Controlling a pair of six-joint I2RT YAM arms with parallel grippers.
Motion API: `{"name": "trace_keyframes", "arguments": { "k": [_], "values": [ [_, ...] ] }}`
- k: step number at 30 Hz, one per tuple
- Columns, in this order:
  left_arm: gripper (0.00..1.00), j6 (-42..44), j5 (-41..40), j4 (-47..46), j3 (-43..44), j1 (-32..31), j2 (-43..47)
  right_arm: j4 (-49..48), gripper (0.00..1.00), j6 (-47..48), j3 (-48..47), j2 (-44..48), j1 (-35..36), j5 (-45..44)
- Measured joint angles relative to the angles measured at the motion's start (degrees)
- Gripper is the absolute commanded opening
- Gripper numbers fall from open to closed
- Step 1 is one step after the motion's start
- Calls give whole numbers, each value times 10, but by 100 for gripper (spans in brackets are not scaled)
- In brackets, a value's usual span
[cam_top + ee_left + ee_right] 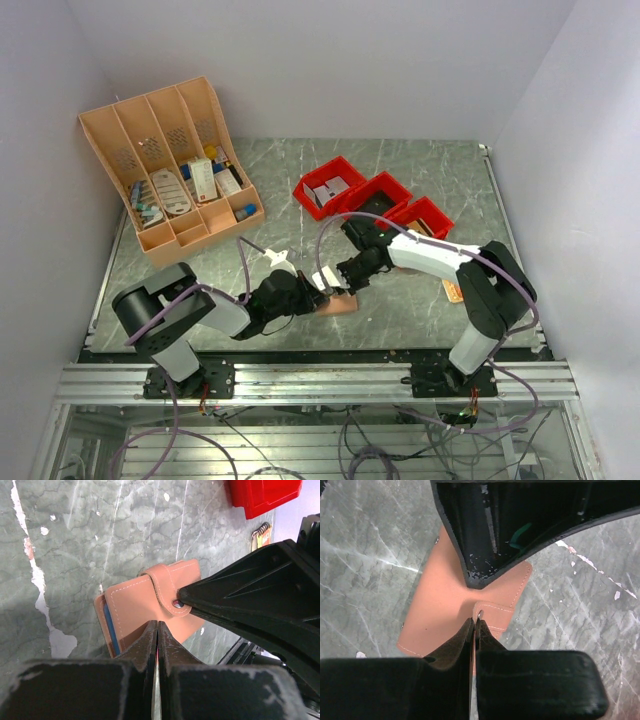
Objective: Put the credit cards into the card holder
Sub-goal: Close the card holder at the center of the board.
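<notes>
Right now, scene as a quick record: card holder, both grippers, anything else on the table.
card holder: folded shut, flat on the table
strap: wrapped over the front, snap at its end
blue edge: shows in the holder's open side, likely a card
left gripper: shut, tip at the holder's near edge; can't tell if it pinches it
right gripper: shut, tip at the snap
red bins: three in a row, far side
rack: far left corner
</notes>
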State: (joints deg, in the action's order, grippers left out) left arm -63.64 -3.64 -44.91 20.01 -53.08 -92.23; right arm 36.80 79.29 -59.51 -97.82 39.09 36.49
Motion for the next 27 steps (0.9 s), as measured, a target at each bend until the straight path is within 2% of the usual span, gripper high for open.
{"name": "trace_keyframes", "arguments": {
  "k": [11, 27],
  "values": [
    [7, -5, 1, -30, -2, 1, -18, -67, 0, 1, 57, 42, 30, -78],
    [7, -13, 5, -74, -14, 4, -35, -98, 0, -38, 56, 43, 33, -109]
  ]
}}
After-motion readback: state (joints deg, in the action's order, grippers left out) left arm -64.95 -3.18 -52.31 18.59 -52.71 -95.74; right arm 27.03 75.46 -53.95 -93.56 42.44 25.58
